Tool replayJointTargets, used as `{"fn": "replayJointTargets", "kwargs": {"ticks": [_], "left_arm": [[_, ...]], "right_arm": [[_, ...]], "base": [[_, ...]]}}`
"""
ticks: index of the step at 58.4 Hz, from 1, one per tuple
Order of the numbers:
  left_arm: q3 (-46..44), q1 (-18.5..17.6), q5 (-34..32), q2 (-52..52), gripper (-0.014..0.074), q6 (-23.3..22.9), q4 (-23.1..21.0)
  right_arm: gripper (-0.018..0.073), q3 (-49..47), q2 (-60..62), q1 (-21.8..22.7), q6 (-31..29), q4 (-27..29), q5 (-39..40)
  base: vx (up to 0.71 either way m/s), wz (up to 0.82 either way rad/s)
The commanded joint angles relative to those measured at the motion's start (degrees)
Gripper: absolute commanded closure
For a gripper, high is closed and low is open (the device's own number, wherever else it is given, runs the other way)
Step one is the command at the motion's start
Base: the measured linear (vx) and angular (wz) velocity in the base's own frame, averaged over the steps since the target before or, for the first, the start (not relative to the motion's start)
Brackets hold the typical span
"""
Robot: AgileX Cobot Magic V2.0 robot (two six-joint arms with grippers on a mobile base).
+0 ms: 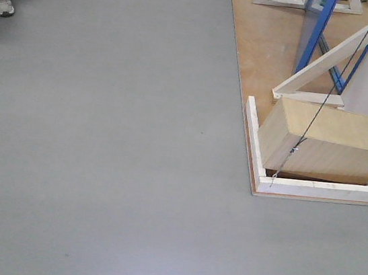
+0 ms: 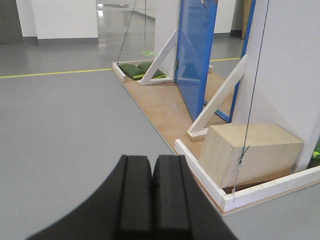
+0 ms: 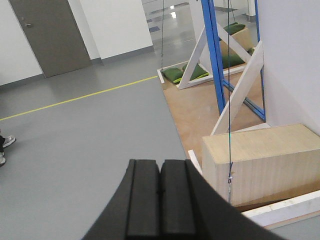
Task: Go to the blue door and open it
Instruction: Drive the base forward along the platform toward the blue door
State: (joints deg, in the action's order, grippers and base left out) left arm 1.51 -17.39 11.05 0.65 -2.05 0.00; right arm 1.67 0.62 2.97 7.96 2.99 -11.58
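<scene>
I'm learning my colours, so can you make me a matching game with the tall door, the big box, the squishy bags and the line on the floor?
Things:
1. door panel
2. box
3. bags
4. floor line

Colours:
A. pale wood
B. yellow
C. blue
D. green

Right pairs: 1-C, 2-A, 3-D, 4-B.

Wooden box [image 1: 326,142] on plywood platform [image 1: 264,46]
</scene>
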Motion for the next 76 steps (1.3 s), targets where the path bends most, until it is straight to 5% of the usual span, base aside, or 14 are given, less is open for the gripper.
{"fn": "replayJointTargets", "kwargs": {"ticks": [1, 76], "left_arm": [[-1.41, -0.17, -4.57, 0.72, 0.0524, -0.34, -0.33], [-1.41, -0.17, -4.57, 0.72, 0.0524, -0.34, -0.33]], "right_arm": [[0.0561, 0.17, 0.87, -0.02, -0.11, -0.15, 4.69], [0.0561, 0.17, 0.75, -0.02, -0.11, -0.15, 4.63]], "base": [[0.43, -0.05], [0.46, -0.02]]}}
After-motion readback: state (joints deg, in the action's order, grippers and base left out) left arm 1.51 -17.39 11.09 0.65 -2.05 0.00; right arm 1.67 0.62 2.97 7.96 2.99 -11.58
